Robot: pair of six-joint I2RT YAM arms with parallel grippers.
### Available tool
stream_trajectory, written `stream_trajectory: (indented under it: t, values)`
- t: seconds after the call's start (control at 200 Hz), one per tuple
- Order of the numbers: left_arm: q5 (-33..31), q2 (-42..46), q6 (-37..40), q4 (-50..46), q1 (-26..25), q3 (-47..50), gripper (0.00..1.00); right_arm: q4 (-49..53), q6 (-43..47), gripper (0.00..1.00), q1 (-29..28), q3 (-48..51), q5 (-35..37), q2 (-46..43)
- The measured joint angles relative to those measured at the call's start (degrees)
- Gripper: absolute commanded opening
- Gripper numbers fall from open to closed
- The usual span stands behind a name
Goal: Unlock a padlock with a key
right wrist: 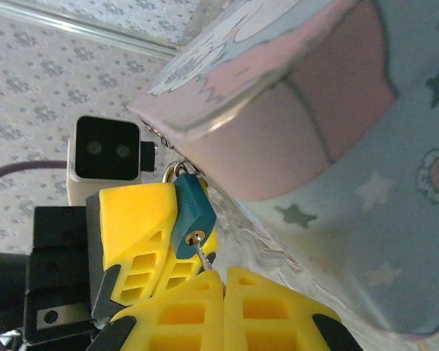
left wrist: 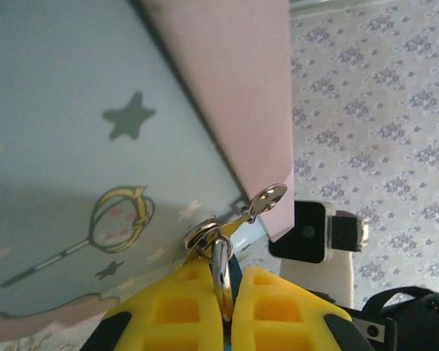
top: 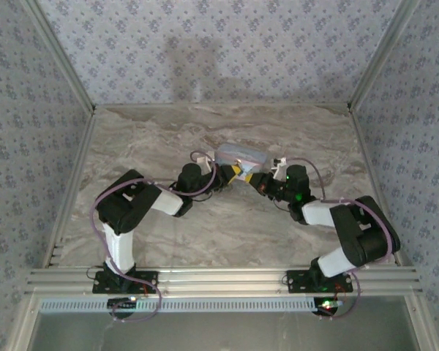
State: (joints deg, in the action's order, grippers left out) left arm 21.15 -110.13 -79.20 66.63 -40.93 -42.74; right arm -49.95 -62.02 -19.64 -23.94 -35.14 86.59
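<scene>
both arms reach to the middle of the marbled table. their tips meet head-on at the near side of the pale blue tin.

padlock: small, teal body. it hangs by its shackle from the metal hasp at the tin's pink-edged corner. the keyhole end points toward the right gripper.

left gripper: yellow fingers drawn almost together, pinching the padlock. in the left wrist view the silver shackle stands edge-on in the slit between them, with a sliver of teal beside it. in the right wrist view the lock body lies against one of these fingers.

right gripper: fingers closed with no gap showing, clamped on the key. only the thin shaft is visible, running from the fingertips up into the keyhole. the key's head is hidden between the pads.

cannot tell whether the shackle is latched or sprung.
</scene>
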Motion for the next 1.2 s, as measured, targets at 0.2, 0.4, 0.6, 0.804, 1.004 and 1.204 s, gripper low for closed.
stream_trajectory:
  t: [0.2, 0.4, 0.6, 0.804, 1.004, 1.204]
  values:
    - [-1.14, 0.00, -0.11, 0.90, 0.22, 0.00, 0.00, -8.92, -7.37, 0.00, 0.28, 0.76, -0.72, 4.04]
    - [-1.75, -0.04, -0.42, 1.11, 0.28, 0.55, 0.00, -15.37, -14.67, 0.00, 0.98, 0.70, -3.54, 8.98]
    - [-1.86, -0.07, -0.42, 1.79, 0.39, 1.25, 0.00, -17.59, -17.18, 0.00, 1.51, 0.33, -5.68, 11.06]
    - [-1.57, -0.07, -0.42, 2.71, 0.48, 2.19, 0.00, -17.14, -15.98, 0.00, 1.77, 0.33, -6.75, 11.23]
    - [1.46, -0.07, -0.39, 3.21, 0.52, 2.62, 0.00, -14.10, -11.74, 0.00, 1.60, 3.21, -6.01, 6.27]
    - [4.20, -0.07, -0.37, 3.96, 0.31, 2.62, 0.00, -12.15, -9.44, 0.00, 1.51, 7.34, -4.37, 1.55]
